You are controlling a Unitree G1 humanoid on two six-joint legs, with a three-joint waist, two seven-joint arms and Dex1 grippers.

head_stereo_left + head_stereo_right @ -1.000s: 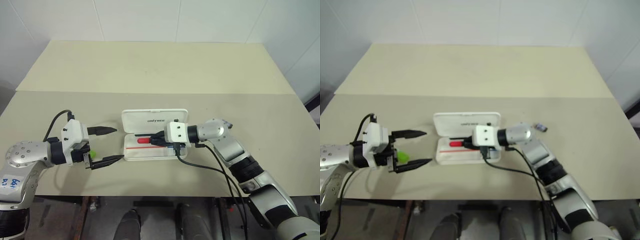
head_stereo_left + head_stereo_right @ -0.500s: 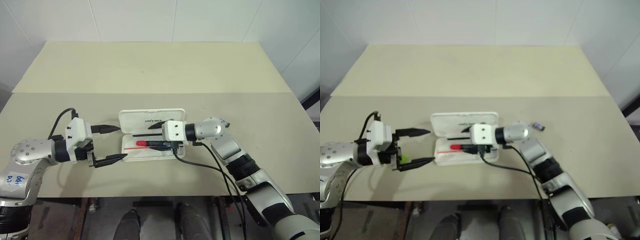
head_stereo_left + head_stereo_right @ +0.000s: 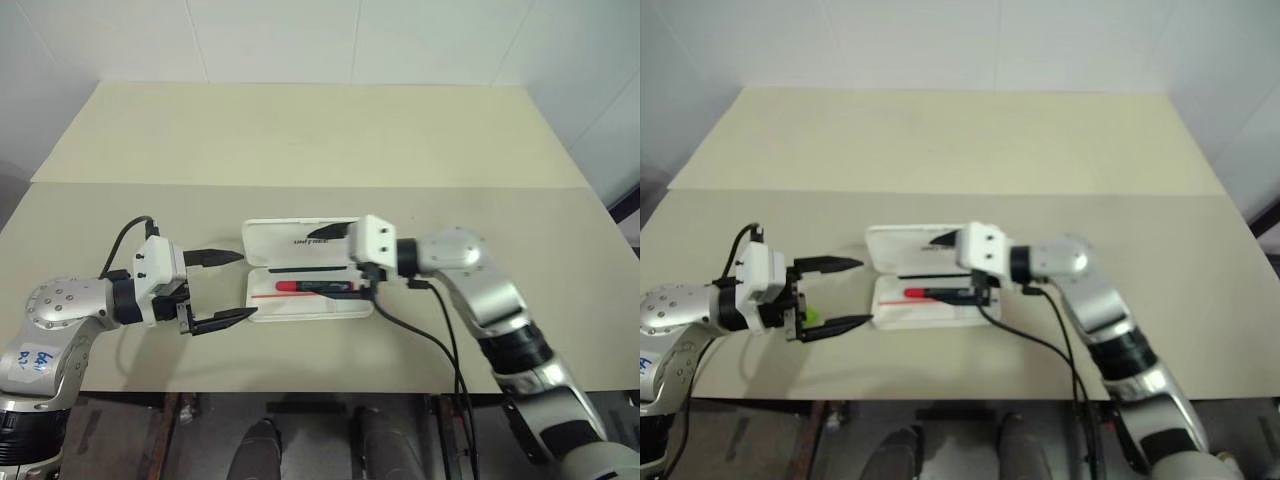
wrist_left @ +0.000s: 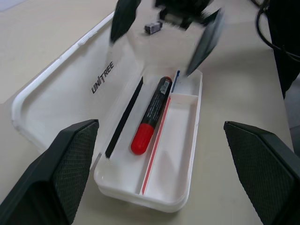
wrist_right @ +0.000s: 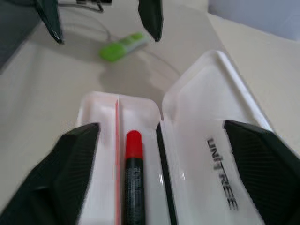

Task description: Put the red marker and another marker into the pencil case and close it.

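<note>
The pencil case lies open on the table, lid flat behind its tray. Inside the tray lies the red marker, black body toward my right arm, also seen in the left wrist view. My right gripper hovers open just above the case's right end, touching nothing. The other marker, light green, lies on the table left of the case, partly hidden behind my left gripper. That gripper is open, level with the case's left end, a short gap away.
A small grey-purple object lies on the table beyond the case's right end. A black cable hangs from my right wrist over the table's front edge. The far half of the table is bare.
My right gripper has opened and let go of the red marker, which now lies in the tray. It has risen and drawn back to the right. The left gripper has moved slightly right, toward the case.
</note>
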